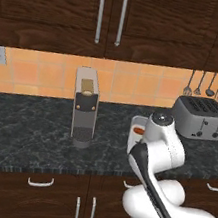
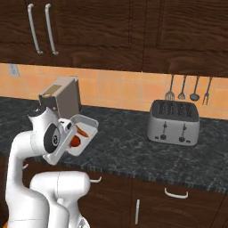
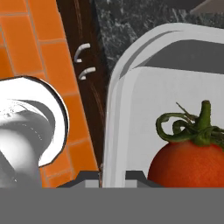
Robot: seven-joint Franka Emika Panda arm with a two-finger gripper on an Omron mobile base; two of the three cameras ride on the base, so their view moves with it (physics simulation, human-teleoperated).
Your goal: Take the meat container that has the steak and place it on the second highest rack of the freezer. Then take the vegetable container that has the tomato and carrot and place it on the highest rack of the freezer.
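In the left base view the vegetable container [image 1: 135, 136] is a pale, rounded tub, held up in the air above the dark bench [image 1: 25, 132], just right of the coffee machine [image 1: 84, 107]. Only its left part shows, with a bit of orange inside; the white arm covers the rest. A toaster [image 1: 201, 118] stands further right on the bench.

In the right base view the container [image 2: 84, 133] is tilted and open toward the camera. The red tomato [image 2: 75, 141] lies low in it and the orange carrot [image 2: 82, 132] is just above it. The gripper [image 2: 67, 133] is at the tub's left rim; its jaws are hidden by the hand.

In the hand view the container's rim [image 3: 114, 131] runs upward from between the jaws, which are closed narrow on it. The tomato [image 3: 192, 164], glossy red with a green stem, lies right of the jaws and is cut off at the bottom edge.
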